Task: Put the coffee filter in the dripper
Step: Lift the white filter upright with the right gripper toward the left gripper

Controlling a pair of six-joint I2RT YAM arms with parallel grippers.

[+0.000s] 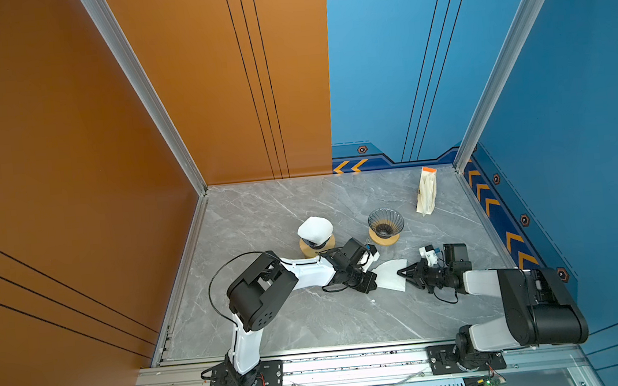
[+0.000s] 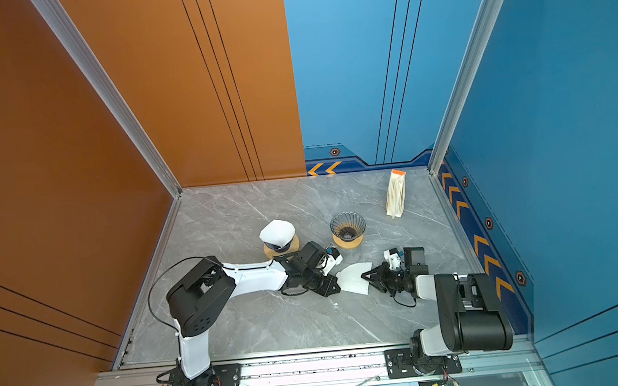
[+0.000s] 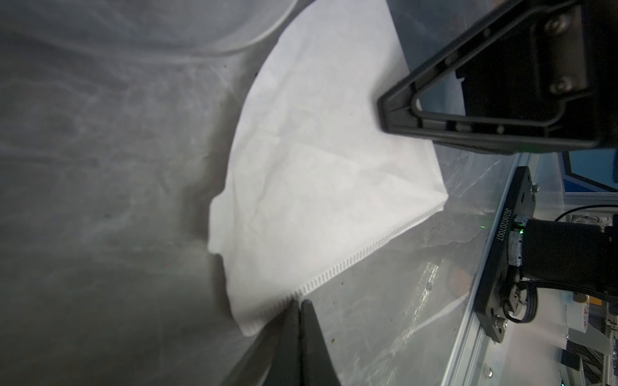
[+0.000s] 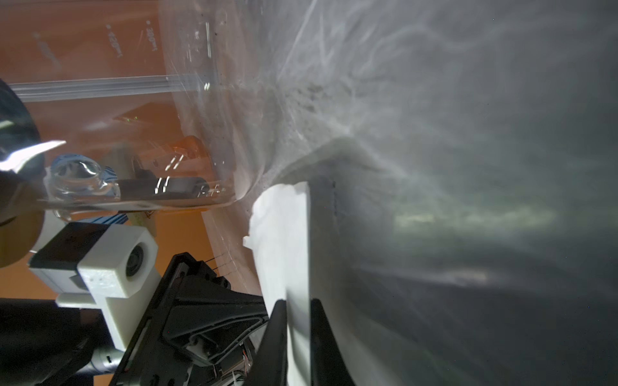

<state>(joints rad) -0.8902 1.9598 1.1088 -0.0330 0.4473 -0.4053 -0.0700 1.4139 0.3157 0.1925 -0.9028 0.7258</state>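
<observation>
Left pincer (image 1: 375, 278) and right pincer (image 1: 399, 272), tilted, pinch filter (image 1: 390, 276).

A pale packet (image 1: 427, 191) with an orange top sits near the grey marble tabletop's (image 1: 263, 213) far right corner, beside blue walls (image 1: 383, 61)

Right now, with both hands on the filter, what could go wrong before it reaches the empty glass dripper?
The left hand and right hand pinch opposite sides of the coffee filter; pulling apart could tear it.
The filter lies folded flat, so it may not open to seat in the glass dripper.
The left arm reaches close by that dripper's wooden base; a lift might knock it.
</observation>
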